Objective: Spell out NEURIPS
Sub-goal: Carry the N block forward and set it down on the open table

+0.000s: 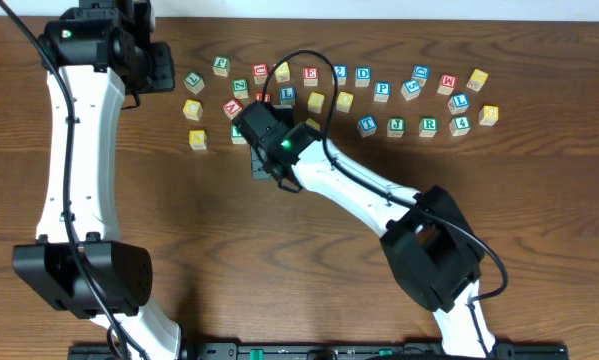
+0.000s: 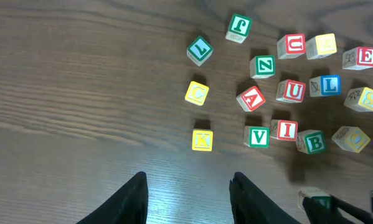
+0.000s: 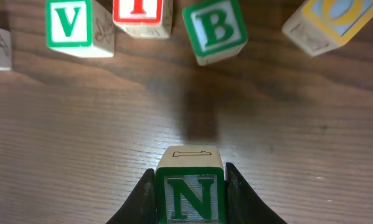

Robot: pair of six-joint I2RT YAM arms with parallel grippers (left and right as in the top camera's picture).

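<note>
My right gripper (image 3: 190, 173) is shut on a green N cube (image 3: 190, 196), and the cube's shadow falls on the wood ahead of it. In the overhead view this gripper (image 1: 270, 167) is below the left end of the cube cluster. Just beyond the held cube are a green V (image 3: 68, 23), the red I (image 3: 141, 9) and a green B (image 3: 215, 30). Another green N (image 2: 262, 65), a red U (image 2: 292, 91) and the red E (image 1: 310, 75) sit in the cluster. The blue P (image 1: 382, 90) and green R (image 1: 429, 126) are farther right. My left gripper (image 2: 189, 186) hangs open over bare wood, holding nothing.
Several other letter and digit cubes are scattered in a band across the far part of the table (image 1: 539, 200). Yellow C (image 2: 197, 93) and K (image 2: 202, 140) cubes lie at its left end. The left arm (image 1: 74, 150) runs down the table's left side.
</note>
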